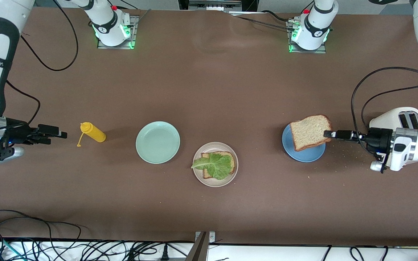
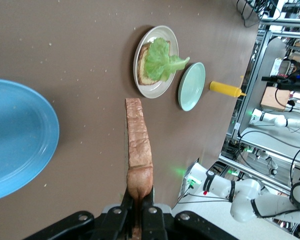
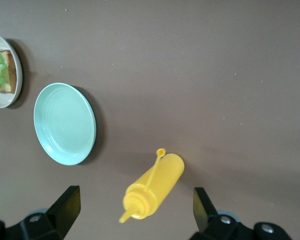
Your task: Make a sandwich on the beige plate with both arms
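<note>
The beige plate [image 1: 227,180] carries one bread slice [image 1: 232,162] with a green lettuce leaf [image 1: 214,165] on top. My left gripper [image 1: 328,134] is shut on the crust edge of a second bread slice [image 1: 308,132], held level in the air over the blue plate [image 1: 303,155]. In the left wrist view this slice [image 2: 138,145] shows edge-on, pinched in the gripper [image 2: 139,197], with the beige plate [image 2: 165,89] and lettuce [image 2: 162,59] farther on. My right gripper [image 1: 62,135] waits open near the right arm's end of the table, holding nothing.
A yellow squeeze bottle [image 1: 93,133] lies on its side by the right gripper and shows below its open fingers [image 3: 155,185]. A bare mint-green plate [image 1: 158,142] sits between the bottle and the beige plate. Crumbs dot the table near the blue plate.
</note>
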Tool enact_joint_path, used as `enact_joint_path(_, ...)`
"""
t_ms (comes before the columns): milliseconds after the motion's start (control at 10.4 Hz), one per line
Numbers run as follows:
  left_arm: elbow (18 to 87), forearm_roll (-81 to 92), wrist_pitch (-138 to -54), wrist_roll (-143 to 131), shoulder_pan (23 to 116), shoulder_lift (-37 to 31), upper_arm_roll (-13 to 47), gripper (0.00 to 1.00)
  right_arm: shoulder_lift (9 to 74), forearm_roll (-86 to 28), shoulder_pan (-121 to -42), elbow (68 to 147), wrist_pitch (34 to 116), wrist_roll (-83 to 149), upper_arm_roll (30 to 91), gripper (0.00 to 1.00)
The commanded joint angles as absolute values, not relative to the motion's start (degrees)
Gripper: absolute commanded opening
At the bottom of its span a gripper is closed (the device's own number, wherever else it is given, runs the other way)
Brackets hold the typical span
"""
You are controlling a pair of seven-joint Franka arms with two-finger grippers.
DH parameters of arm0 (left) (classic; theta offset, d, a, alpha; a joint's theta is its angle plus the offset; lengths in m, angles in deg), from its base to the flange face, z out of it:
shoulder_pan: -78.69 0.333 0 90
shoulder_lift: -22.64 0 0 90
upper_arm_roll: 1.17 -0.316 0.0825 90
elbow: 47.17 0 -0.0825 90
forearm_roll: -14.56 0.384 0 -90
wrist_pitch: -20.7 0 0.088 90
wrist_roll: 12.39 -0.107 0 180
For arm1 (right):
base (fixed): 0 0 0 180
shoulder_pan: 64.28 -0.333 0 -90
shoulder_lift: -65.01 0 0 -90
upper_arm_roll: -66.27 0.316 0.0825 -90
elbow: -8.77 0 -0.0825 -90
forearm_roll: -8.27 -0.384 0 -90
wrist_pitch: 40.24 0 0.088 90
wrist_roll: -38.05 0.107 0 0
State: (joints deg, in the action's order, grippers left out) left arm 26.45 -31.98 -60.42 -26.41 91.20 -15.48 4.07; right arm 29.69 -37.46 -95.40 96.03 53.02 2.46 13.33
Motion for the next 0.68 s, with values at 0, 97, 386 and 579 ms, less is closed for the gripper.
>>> enact_joint_path(0, 26.9, -37.0, -65.4, -23.3, 87.0, -16.4, 3.6, 0.0, 31.3, -29.1, -96.2, 91.6, 49.9, 13.7, 14.0, 1.0)
enact_joint_path(97, 27.8, -37.6, -68.9, -22.0, 85.3, -16.4, 3.6, 0.0, 32.0, -25.3, -95.8, 89.3, 48.0, 17.7, 15.9, 1.0)
enact_joint_path(386, 35.3, -48.0, -85.4, -20.8, 79.1, -15.7, 3.8, 0.0, 39.1, -8.8, -89.0, 86.7, 48.0, 33.0, 33.2, 1.0)
enact_joint_path(579, 39.7, -53.8, -91.1, -21.4, 75.7, -14.9, 3.8, 0.0, 42.6, 1.3, -85.7, 86.7, 48.4, 37.7, 41.9, 1.0)
